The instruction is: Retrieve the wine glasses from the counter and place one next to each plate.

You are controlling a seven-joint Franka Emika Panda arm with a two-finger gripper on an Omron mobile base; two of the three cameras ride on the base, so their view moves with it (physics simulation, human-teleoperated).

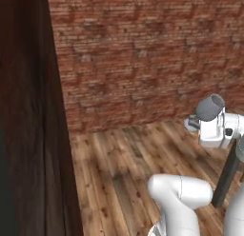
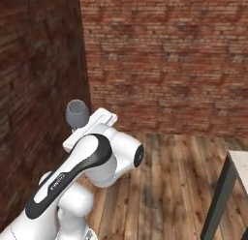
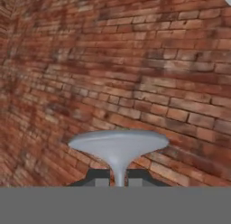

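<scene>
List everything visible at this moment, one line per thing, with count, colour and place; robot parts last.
wine glass: one, smoky grey, held by its stem in the gripper, bowl above the hand in both base views; its round foot faces the hand view.
brick wall: one, red-brown, across the back of the scene, close ahead of the hand.
wooden floor: one, brown planks, below the wall.
dark wooden panel: one, dark brown, tall, at the left edge of the left base view.
table edge: one, pale top on a dark leg, lower right of the right base view.
arm: one, white with dark joints.
gripper: one, dark fingertips, shut on the glass stem.
</scene>
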